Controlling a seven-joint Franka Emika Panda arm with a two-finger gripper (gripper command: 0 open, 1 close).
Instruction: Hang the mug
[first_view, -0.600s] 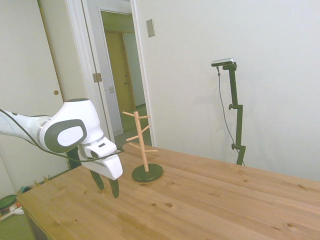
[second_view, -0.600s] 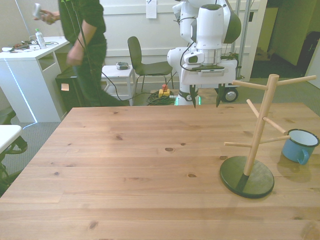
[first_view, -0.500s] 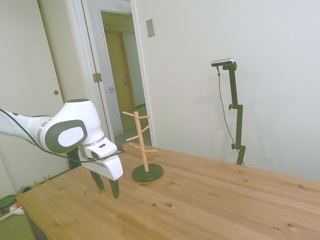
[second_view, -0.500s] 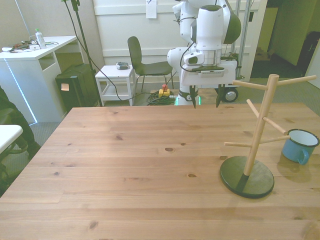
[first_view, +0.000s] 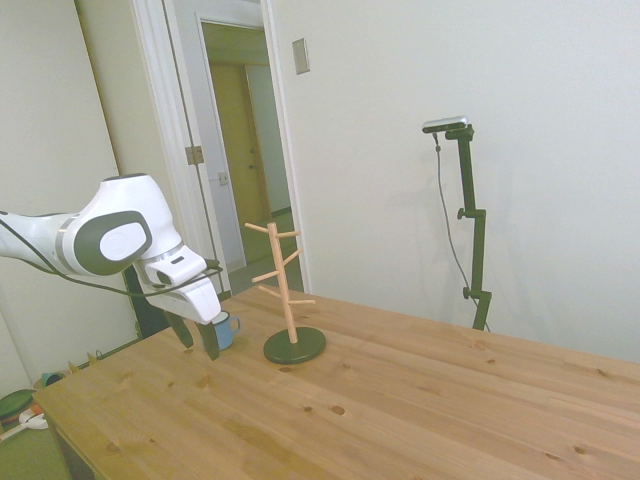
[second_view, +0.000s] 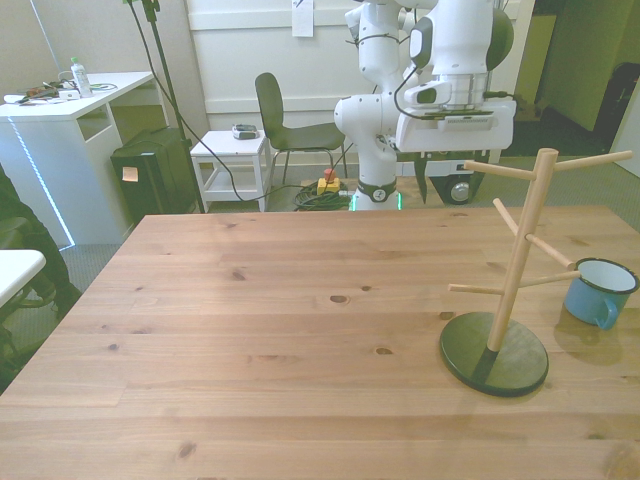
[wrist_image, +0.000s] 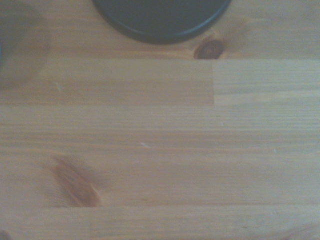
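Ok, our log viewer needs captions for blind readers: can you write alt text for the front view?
A blue mug sits upright on a wooden table just right of a wooden mug tree with bare pegs. The gripper hangs open above the table's far edge, holding nothing.

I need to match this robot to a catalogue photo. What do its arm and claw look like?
The arm is glossy white with rounded joint housings and dark grey bands and caps at the joints. A thin black cable runs along it to the wrist. The claw has a white boxy body and two slim dark fingers.
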